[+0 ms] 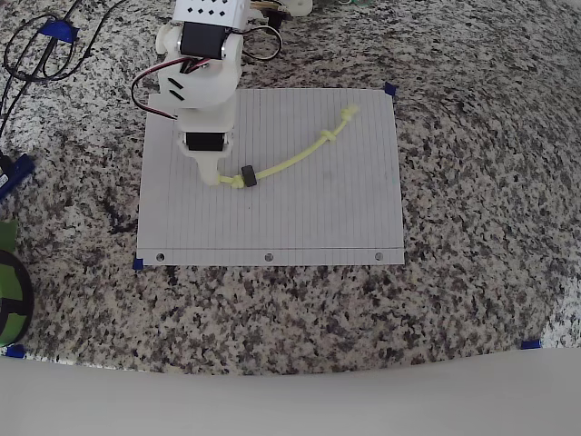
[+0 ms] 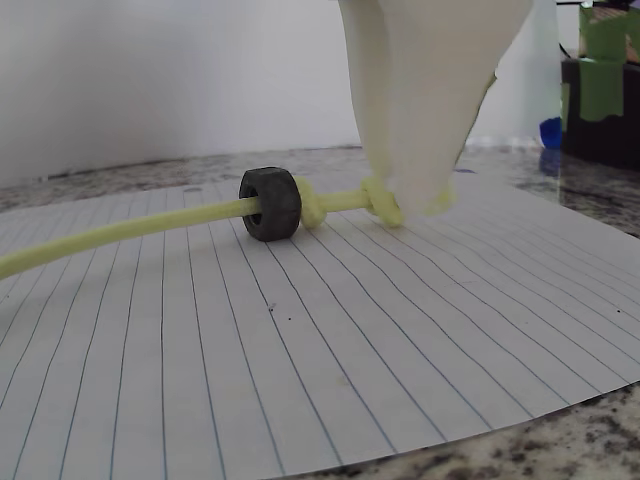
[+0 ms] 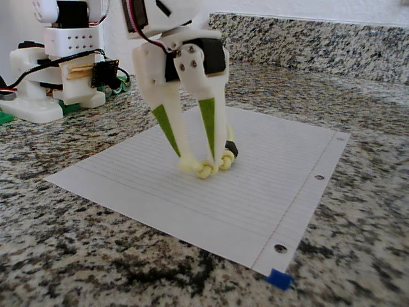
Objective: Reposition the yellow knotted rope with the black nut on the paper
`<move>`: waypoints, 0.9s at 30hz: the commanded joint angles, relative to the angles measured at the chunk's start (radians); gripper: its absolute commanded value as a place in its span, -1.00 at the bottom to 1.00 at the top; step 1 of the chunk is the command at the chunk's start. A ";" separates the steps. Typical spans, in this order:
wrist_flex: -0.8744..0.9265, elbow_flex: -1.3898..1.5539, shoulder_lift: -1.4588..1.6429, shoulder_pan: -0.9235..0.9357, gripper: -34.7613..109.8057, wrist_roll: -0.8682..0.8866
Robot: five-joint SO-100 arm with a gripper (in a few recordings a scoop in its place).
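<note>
Looking down from overhead, I see the paper [image 1: 300, 200] lying flat on a speckled granite counter [image 1: 472, 182], its three punched holes along the 6 o'clock edge. Small blue tape tabs [image 1: 390, 89] sit at two of the sheet's corners, at 1 and 7 o'clock, and more blue bits lie farther out on the stone. Black cables [image 1: 36, 54] loop at 10 o'clock, well apart from the sheet. Nothing lies on the paper besides the cord and its nut.

The yellow knotted rope [image 1: 295, 159] curves across the upper middle of the sheet, from a knotted end toward 1 o'clock down to a knotted end near the sheet's centre-left. The black nut [image 1: 248, 177] is threaded on it just beside that lower knot (upright on its edge in the wrist view [image 2: 270, 203]).

The gripper [image 3: 197, 163] stands nearly vertical over that lower end, its white arm body covering the sheet's 11 o'clock corner from above. In the fixed view the two fingers [image 3: 171, 131] are a narrow gap apart, tips down at the paper, with the end knot between them. The tips touch the knot; I can't tell whether they are actually clamping it.
</note>
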 commanded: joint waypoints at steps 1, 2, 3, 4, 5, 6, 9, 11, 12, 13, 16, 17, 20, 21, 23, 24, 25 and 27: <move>-0.008 -0.040 -0.009 0.005 -0.04 -0.009; -0.009 -0.041 -0.015 0.005 -0.04 -0.009; -0.009 -0.044 -0.023 0.006 -0.04 -0.009; -0.011 -0.044 -0.026 0.006 -0.04 -0.009; -0.012 -0.044 -0.031 0.008 -0.05 -0.009; -0.014 -0.046 -0.034 0.009 -0.05 -0.009; -0.017 -0.049 -0.046 0.009 -0.08 -0.009; -0.017 -0.051 -0.048 0.012 -0.11 -0.009; -0.017 -0.051 -0.048 0.012 -0.11 -0.009; -0.017 -0.051 -0.049 0.012 -0.11 -0.009; -0.021 -0.052 -0.049 0.009 -0.09 -0.009; -0.021 -0.052 -0.046 0.005 -0.07 -0.009; -0.021 -0.052 -0.037 -0.011 -0.06 -0.009; -0.021 -0.052 -0.035 -0.015 -0.05 -0.009; -0.021 -0.052 -0.029 -0.020 -0.03 -0.009; -0.023 -0.052 -0.025 -0.023 -0.02 -0.009; -0.023 -0.052 -0.020 -0.023 -0.01 -0.009; -0.028 -0.052 -0.014 -0.028 -0.01 -0.009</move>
